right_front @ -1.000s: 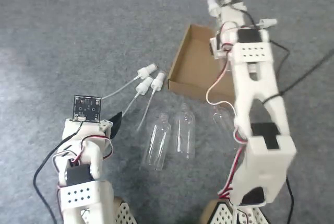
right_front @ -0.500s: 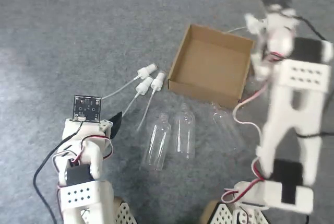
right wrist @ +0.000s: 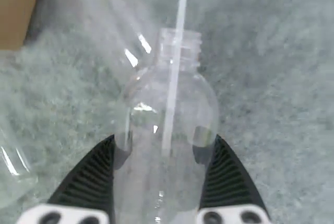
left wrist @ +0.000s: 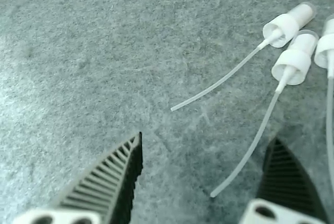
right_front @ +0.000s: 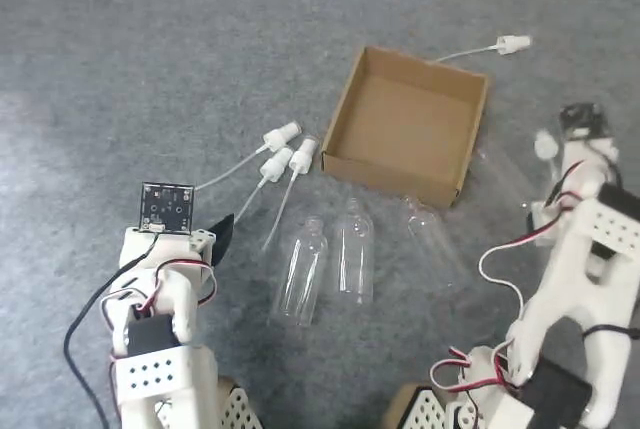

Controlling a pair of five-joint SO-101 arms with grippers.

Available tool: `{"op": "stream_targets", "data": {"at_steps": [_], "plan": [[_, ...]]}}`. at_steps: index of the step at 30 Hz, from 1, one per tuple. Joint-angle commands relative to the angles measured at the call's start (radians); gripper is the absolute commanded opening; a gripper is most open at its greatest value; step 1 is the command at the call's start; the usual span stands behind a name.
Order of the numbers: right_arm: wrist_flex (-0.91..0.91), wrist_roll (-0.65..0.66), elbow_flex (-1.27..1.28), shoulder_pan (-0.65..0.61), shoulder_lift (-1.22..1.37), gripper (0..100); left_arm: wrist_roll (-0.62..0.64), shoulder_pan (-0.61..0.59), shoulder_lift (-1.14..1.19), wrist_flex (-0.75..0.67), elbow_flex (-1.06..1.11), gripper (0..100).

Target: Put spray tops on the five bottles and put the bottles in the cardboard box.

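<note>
1. Basically nothing finished: the cardboard box (right_front: pixel 385 177) is empty and no bottle is capped.
2. Right gripper (right wrist: pixel 163 140) is clamped on a bottle (right wrist: pixel 195 98) near the table's (right_front: pixel 150 69) right edge. A spray top (right_front: pixel 545 144) has its tube in the neck, head apparently unseated.
3. Left gripper (left wrist: pixel 206 145) is wide open and empty, near-left corner.
4. Tops: five. A cluster of three (right_front: pixel 277 161), a lone top (right_front: pixel 513 44) by the far edge, plus the held one.
5. Bottles: four sure. A lying pair (right_front: pixel 300 271), a third bottle (right_front: pixel 432 234) at the box, one held. Can't make out a fifth.

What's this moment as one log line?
left gripper: open, near spray tops | right gripper: shut on bottle, tube inside | other bottles: lying outside cardboard box
</note>
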Motion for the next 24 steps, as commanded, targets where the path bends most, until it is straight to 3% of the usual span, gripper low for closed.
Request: {"op": "stream_targets", "data": {"at_steps": [1, 6, 10, 16, 24], "plan": [[-0.036, 0.043, 0.029, 0.024, -0.054, 4.7, -0.003, 0.003, -0.012, -0.025, -0.008, 34], [-0.03, 0.112, 0.097, 0.025, -0.064, 23.0, -0.003, 0.003, -0.012, -0.025, -0.008, 34], [-0.027, 0.149, 0.103, 0.025, -0.064, 29.3, -0.003, 0.005, -0.012, -0.025, -0.008, 34], [-0.027, 0.15, 0.1, 0.022, -0.065, 27.1, -0.003, 0.005, -0.012, -0.025, -0.008, 34], [-0.028, 0.15, 0.1, 0.047, -0.229, 6.8, -0.003, 0.005, -0.012, -0.025, -0.008, 34]]}}
